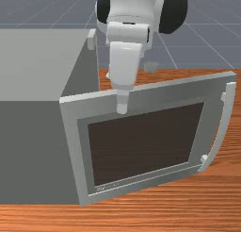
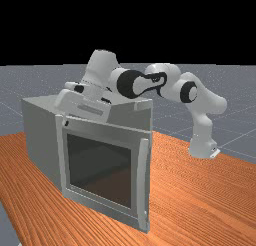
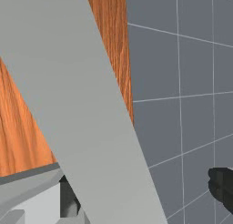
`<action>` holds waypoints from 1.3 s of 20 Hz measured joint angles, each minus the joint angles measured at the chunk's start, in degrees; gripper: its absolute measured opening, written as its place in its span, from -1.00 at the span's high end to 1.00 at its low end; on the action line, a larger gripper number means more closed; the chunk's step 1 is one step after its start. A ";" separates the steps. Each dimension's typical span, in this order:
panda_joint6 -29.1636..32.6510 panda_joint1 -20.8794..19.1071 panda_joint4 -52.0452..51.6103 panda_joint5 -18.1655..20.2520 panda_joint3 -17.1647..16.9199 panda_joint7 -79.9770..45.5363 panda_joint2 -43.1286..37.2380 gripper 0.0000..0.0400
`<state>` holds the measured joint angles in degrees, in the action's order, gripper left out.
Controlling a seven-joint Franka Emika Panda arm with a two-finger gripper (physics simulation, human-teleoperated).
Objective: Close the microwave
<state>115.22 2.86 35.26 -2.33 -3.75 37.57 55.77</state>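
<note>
The microwave [image 1: 35, 148] sits at the front view's left, and its door [image 1: 146, 144] is wide open, so the big swing to close it is left to do. The hand [image 1: 122, 106] has its fingers apart at the door's top.

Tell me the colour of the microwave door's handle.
Light grey, nearly white; it shows best in the front view, where the curved handle stands out.
</note>
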 joint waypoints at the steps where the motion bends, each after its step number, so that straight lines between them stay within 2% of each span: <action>1: -3.61 -0.49 -5.60 0.50 0.51 1.04 2.88 -1.00; 20: -3.80 -0.46 -5.47 0.56 0.55 1.03 2.84 -1.00; 21: -4.89 -0.28 0.87 0.47 0.58 1.17 -0.92 -1.00; 22: 1.30 0.28 18.79 -0.06 0.38 0.78 -11.66 -1.00; 23: 13.36 0.79 37.38 -0.72 0.97 1.81 -21.42 -1.00; 24: 17.78 1.33 47.87 -1.73 0.61 1.27 -27.54 -1.00; 26: 21.14 2.68 66.12 -4.90 0.30 -1.54 -40.91 -1.00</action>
<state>136.36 5.54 101.38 -7.23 -3.44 36.03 14.86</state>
